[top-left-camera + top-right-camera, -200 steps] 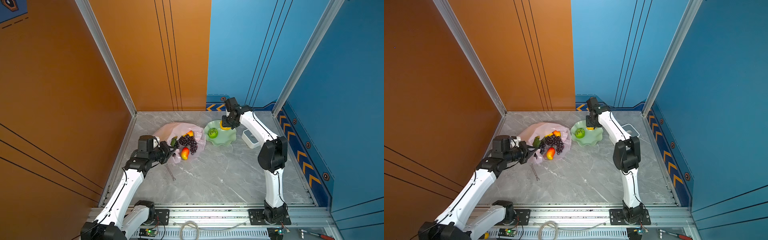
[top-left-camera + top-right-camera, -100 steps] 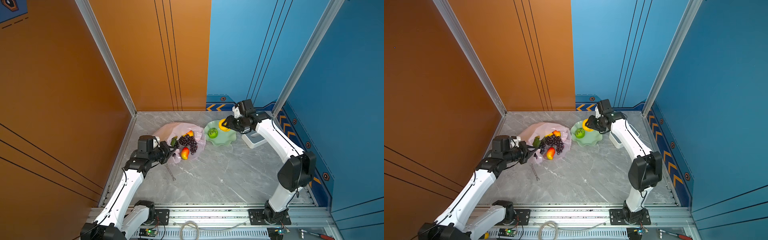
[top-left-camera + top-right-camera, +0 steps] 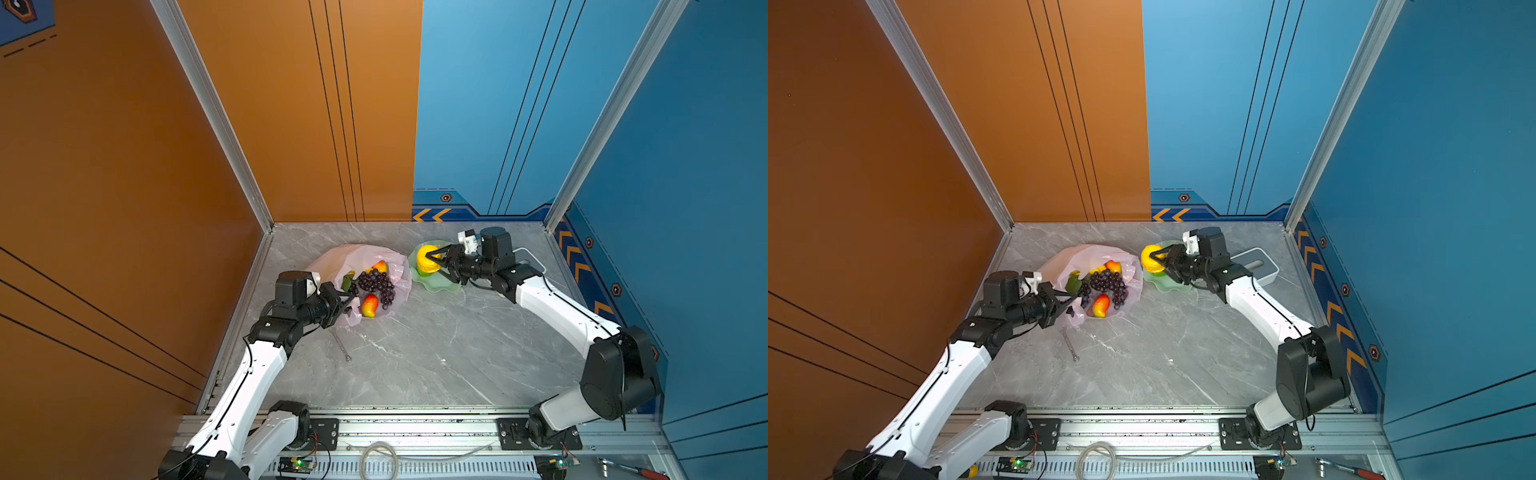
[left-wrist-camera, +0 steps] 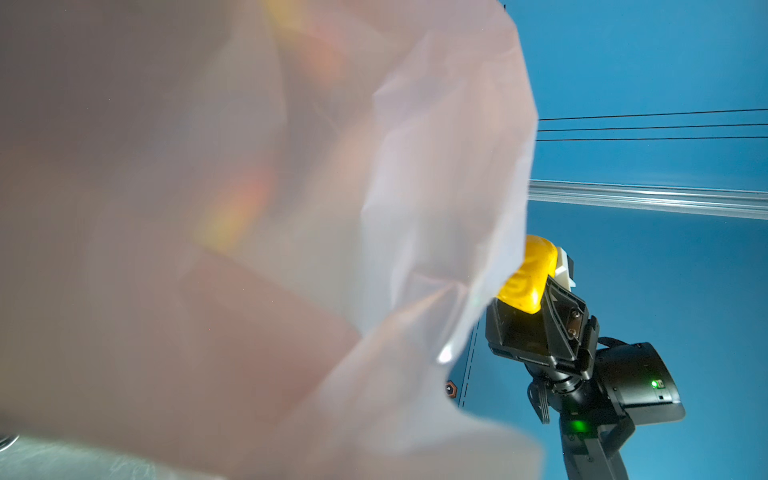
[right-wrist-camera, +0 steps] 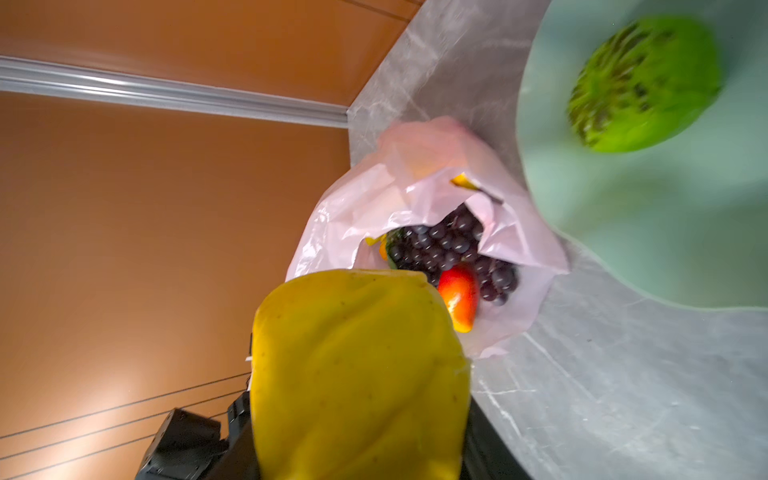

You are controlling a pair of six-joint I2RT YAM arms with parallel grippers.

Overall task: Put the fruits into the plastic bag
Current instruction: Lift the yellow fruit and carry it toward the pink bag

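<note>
- The grey marble table [image 3: 415,353] carries everything, with an arm reaching in from each front corner.
- The plastic bag [image 3: 340,259] [image 3: 1071,257] lies crumpled at the back left, its mouth gaping towards the front. Its film fills most of the left wrist view [image 4: 249,249].
- The pale green scalloped dish [image 3: 436,284] [image 3: 1167,284] sits just right of the bag, nearly touching its rim.
- A white-and-grey box [image 3: 1260,266] stands behind the right arm, largely hidden in a top view.
- The left gripper [image 3: 347,297] [image 3: 1071,299] has its jaws pressed together on the bag's near edge, holding the rim up off the table.
- The right gripper [image 3: 434,261] [image 3: 1158,262] pinches a yellow fruit [image 3: 426,252] [image 4: 528,274] [image 5: 357,374] between half-spread jaws, lifted above the dish on its bag side (not in the bag).
- Dark purple grapes [image 3: 376,282] [image 3: 1108,282] [image 5: 449,245] lie in the bag's mouth.
- A red-orange mango [image 3: 369,305] [image 5: 459,297] rests against the grapes at the front of the opening. A second orange piece [image 3: 380,266] shows behind them.
- A green fruit [image 5: 640,83] sits in the dish, below the held yellow one.
- A green thing [image 3: 345,281] pokes out beside the left fingertips.
- A small metal wrench [image 3: 341,345] [image 3: 1070,345] lies on bare table in front of the bag.
</note>
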